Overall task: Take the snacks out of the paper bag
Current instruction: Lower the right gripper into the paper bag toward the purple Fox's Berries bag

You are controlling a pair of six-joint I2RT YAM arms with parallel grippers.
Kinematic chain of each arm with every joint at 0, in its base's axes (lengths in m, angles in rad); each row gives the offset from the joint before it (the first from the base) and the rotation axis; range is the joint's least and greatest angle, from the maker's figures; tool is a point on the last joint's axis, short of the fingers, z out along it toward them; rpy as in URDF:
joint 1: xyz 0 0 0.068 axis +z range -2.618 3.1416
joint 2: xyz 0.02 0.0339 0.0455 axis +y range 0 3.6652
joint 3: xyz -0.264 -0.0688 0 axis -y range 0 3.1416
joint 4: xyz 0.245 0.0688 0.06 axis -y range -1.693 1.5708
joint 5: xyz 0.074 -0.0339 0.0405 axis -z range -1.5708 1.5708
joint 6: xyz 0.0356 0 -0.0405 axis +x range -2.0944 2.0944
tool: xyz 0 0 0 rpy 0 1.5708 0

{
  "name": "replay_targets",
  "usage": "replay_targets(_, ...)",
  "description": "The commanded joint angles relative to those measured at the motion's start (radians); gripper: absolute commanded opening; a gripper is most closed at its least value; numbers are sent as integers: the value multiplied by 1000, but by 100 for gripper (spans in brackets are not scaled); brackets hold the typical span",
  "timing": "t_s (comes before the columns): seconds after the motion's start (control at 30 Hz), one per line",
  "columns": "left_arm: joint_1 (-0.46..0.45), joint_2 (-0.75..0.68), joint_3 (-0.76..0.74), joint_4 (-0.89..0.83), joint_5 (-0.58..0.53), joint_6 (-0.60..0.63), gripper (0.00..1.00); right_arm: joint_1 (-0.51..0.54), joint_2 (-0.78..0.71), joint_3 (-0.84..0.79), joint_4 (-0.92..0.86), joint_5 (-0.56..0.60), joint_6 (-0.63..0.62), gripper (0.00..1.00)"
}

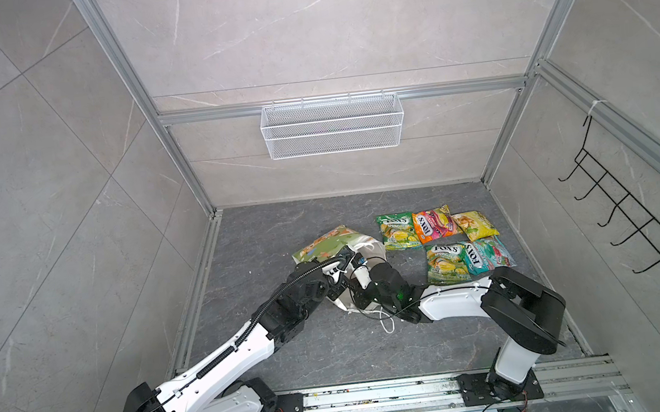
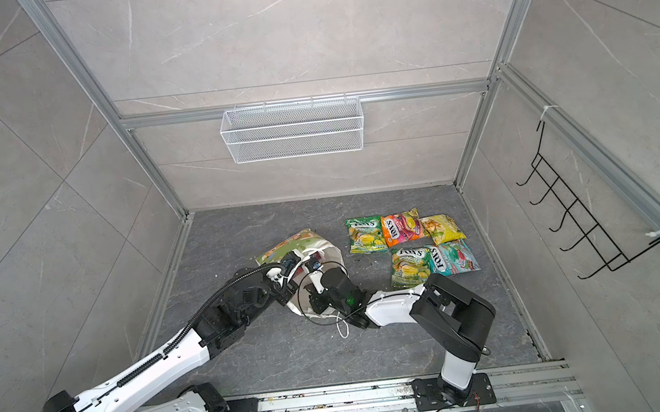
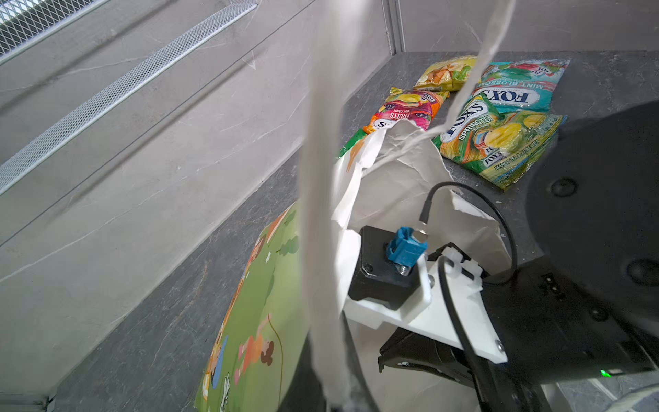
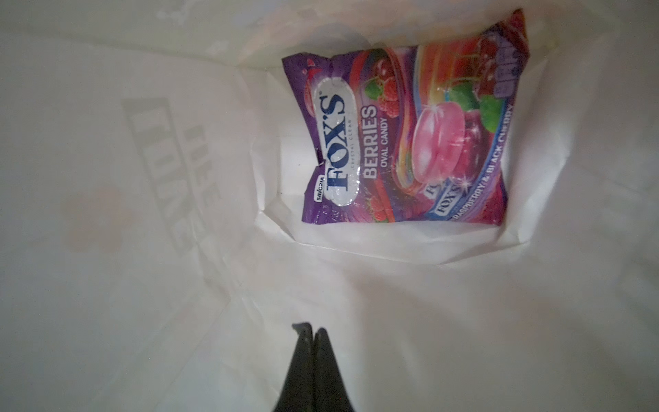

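Ahead, purple pouch [image 4: 403, 139] inside paper bag [image 4: 142, 285], beyond joined right fingers [image 4: 303, 367].

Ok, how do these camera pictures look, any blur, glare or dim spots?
Left wrist view: a pale strip, probably the bag's handle, hangs blurred at the lens; the green-yellow pouch behind is sharp. Right wrist view: dim, soft light inside the paper bag, the purple pouch shows glare on its logo, the shut right gripper a dark silhouette. Both top views: even light, sharp.
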Motion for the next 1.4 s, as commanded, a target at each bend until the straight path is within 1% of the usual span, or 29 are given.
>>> replay_targets(0.0,-2,-18,9,47,36,-1,0,-5,25,71,-55,109,34,0)
replay_targets(0.1,-2,-13,8,57,57,2,0,-25,64,137,-107,121,47,0)
replay_targets(0.13,-1,-12,8,61,62,3,0,-29,78,151,-104,124,46,6)
replay_targets(0.17,-1,-13,8,67,66,3,0,-32,88,159,-96,133,45,13)
replay_targets(0.2,-2,-12,8,70,72,4,0,-36,103,170,-84,146,45,16)
replay_targets(0.23,-1,-13,9,73,80,6,0,-42,121,184,-82,159,51,21)
replay_targets(0.27,-2,-12,9,75,85,8,0,-50,135,199,-88,169,65,31)
replay_targets(0.33,-2,-12,14,79,95,12,0,-69,166,227,-92,168,102,32)
replay_targets(0.4,-1,-13,20,84,99,17,0,-81,191,251,-73,119,118,39)
replay_targets(0.53,-2,-1,28,94,106,22,0,-81,240,304,-80,53,145,39)
replay_targets(0.6,-1,9,28,107,110,22,0,-81,260,310,-69,28,166,44)
replay_targets(0.7,-2,28,27,125,123,18,0,-80,292,315,-51,35,208,57)
replay_targets(0.73,-2,34,28,126,127,16,0,-80,302,322,-47,36,218,63)
replay_targets(0.77,-2,43,32,129,134,14,0,-81,318,335,-52,34,232,74)
replay_targets(0.8,-2,49,36,130,140,13,0,-81,335,357,-70,35,247,82)
replay_targets(0.87,-2,57,46,132,155,9,0,-80,357,391,-105,60,281,87)
replay_targets(0.93,-4,62,54,136,168,8,0,-80,378,415,-129,112,337,95)
replay_targets(0.97,-4,62,56,138,175,8,0,-81,390,436,-155,139,363,98)
replay_targets(1.03,-5,64,57,139,182,6,0,-81,417,480,-199,166,386,98)
replay_targets(1.1,-8,64,56,137,183,5,0,-81,451,551,-279,202,407,98)
replay_targets(1.17,-8,61,50,137,183,1,0,-82,476,587,-299,221,431,94)
replay_targets(1.23,-10,59,44,137,181,-2,0,-83,498,606,-278,221,444,85)
replay_targets(1.3,-10,52,43,138,175,-13,0,-93,515,635,-287,188,464,61)
replay_targets(1.33,-10,48,39,142,174,-15,0,-95,516,634,-275,188,472,53)
replay_targets(1.37,-9,45,33,149,172,-15,0,-95,514,624,-245,186,476,48)
